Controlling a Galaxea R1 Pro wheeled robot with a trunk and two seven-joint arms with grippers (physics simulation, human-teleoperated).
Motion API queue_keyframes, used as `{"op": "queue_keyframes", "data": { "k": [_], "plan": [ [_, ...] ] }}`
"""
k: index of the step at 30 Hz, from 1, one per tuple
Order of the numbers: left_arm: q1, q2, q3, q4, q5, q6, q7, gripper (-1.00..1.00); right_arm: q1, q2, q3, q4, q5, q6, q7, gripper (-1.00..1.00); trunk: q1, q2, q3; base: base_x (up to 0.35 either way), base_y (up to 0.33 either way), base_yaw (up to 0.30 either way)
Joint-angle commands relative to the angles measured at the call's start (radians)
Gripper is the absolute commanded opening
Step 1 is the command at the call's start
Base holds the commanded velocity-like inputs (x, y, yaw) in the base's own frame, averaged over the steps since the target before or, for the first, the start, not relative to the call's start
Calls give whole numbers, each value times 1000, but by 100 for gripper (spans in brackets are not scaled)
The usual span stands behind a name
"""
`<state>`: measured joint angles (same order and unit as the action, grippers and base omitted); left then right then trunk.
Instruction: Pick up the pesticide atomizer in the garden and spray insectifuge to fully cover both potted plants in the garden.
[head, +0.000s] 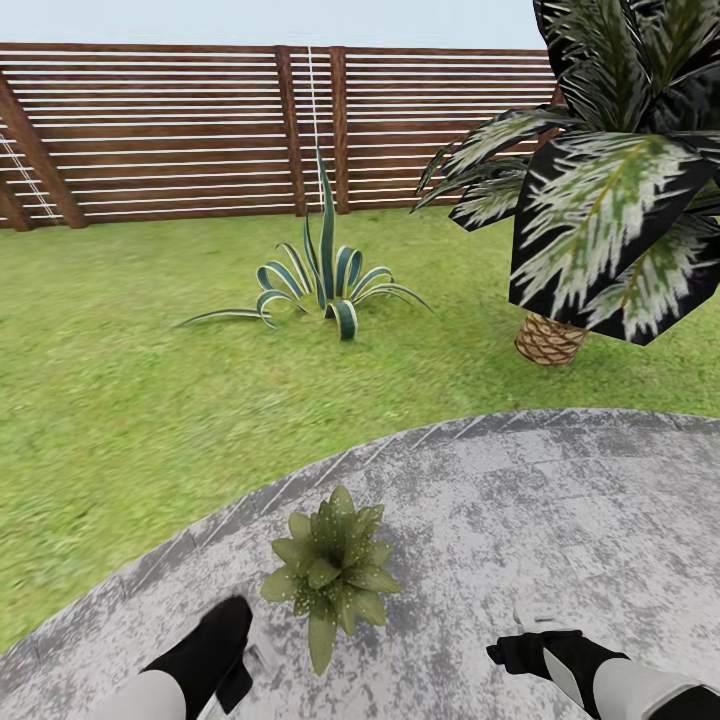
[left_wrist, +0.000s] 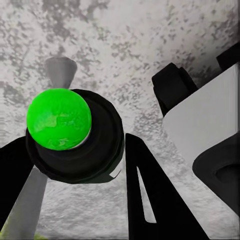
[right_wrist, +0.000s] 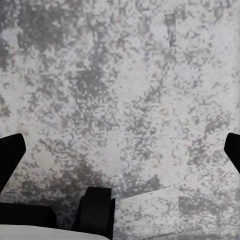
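The left gripper (left_wrist: 75, 165) is holding its jaws clamped on the pesticide atomizer (left_wrist: 65, 125). A potted plant (head: 330, 570) is sitting on the grey paving (head: 560, 500) just ahead. The right gripper (right_wrist: 120, 150) is hanging with jaws apart.

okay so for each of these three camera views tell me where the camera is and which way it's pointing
Head view: from the robot's head, forward and down at the potted plant on the stone paving, lawn and fence beyond; both arms show.
Left wrist view: on the left arm, down at paving past the left gripper, which holds a green-capped object.
Right wrist view: on the right arm, down at paving; right gripper.
All three share the paving.
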<state>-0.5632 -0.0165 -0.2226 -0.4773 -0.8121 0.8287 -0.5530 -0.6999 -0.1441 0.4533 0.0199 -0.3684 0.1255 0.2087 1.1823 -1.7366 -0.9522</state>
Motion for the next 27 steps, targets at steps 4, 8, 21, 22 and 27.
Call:
{"op": "queue_keyframes", "data": {
  "k": [4, 8, 21, 22, 27],
  "plan": [
    [-1, -1, -2, 9, -11, 1, -10, -100, -1, 0, 8, 2, -11, 2, 5, 100, 0, 0, -1, 0, 0, 0],
    [-1, -3, 0, 7, -9, 2, -11, -100, -1, 0, 8, 2, -11, 2, 5, 100, 0, 0, -1, 0, 0, 0],
    [-1, -7, 0, -17, -10, 1, -272, -100, -1, 0, 10, 2, -11, 2, 5, 100, 0, 0, -1, 0, 0, 0],
    [-1, -6, 0, -42, -11, 2, -273, -100, -1, 0, 10, 2, -11, 2, 5, 100, 0, 0, -1, 0, 0, 0],
    [-14, -4, 0, -84, -12, 3, -274, -100, -1, 0, 9, 2, -10, 2, 5, 100, 0, 0, -1, 0, 0, 0]
  ]
}}
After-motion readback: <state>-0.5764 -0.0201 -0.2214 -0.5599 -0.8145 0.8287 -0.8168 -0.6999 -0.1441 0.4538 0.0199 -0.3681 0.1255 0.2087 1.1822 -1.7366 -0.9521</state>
